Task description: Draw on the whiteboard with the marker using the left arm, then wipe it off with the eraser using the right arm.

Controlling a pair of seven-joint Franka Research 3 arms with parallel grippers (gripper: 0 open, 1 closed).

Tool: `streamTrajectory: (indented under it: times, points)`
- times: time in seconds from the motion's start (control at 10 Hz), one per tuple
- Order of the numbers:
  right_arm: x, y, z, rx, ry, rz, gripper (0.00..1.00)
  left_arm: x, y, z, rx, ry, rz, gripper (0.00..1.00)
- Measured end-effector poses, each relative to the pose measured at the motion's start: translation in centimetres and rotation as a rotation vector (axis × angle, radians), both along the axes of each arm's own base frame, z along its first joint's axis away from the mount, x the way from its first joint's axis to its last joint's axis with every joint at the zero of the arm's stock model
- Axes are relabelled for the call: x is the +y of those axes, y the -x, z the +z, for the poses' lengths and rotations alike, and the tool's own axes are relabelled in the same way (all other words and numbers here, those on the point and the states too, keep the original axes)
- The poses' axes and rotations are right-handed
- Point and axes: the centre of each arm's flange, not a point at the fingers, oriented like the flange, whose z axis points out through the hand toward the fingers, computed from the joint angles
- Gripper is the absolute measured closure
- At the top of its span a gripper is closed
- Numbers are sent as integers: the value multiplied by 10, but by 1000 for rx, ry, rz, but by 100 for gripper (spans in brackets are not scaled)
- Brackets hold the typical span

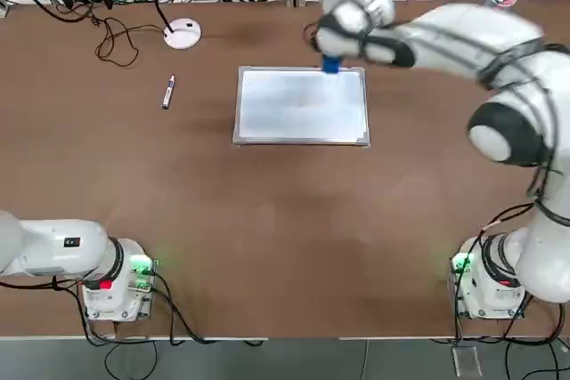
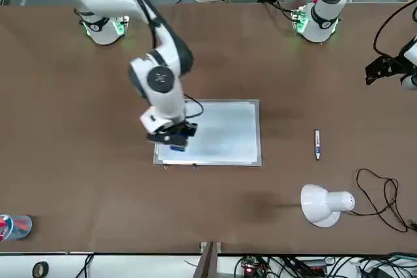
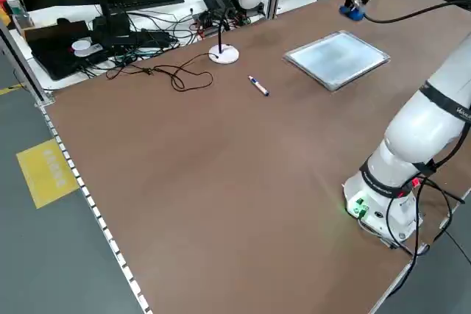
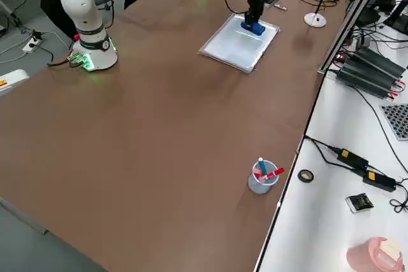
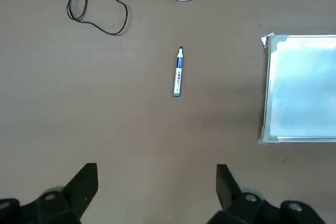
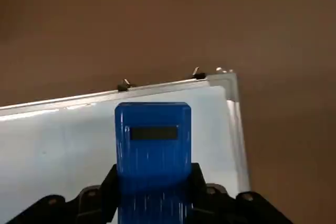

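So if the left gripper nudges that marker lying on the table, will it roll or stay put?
The marker looks slim and round, lying flat on the bare table, so it will probably roll sideways if nudged. It seems light and stiff, likely easy to pinch across its barrel.

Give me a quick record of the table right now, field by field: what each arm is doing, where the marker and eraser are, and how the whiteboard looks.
right gripper: shut on the eraser, over the whiteboard's far edge
left gripper: open, holding nothing, high above the table, away from the board
whiteboard: flat at mid-table, no drawing visible on it
marker: lying on the table on the robot's left of the board, apart from it
desk lamp: standing beyond the marker
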Motion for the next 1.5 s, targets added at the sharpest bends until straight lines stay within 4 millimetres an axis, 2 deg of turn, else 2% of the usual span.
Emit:
streamTrajectory:
  times: [0.1,0.3,0.5,0.6,0.8,1.0,1.2,1.5]
  points:
    - [-20,-3,19,27,10,33,44,0,0,0,0,0,0,0]
    - [-51,-6,35,64,25,97,44,0,0,0,0,0,0,0]
    - [-84,-12,26,85,58,172,44,-1,0,0,0,0,-1,0]
    - [-107,-19,20,91,97,212,44,-1,0,0,0,0,-1,0]
    - [-163,-33,8,98,161,282,44,-1,0,0,0,0,-1,0]
    - [-229,-41,2,89,167,335,44,-5,1,0,0,-1,0,0]
    - [-292,-33,-2,51,151,344,44,-11,1,0,-1,-2,10,0]
    - [-359,7,-23,-10,127,282,44,-14,1,2,-9,-6,11,0]
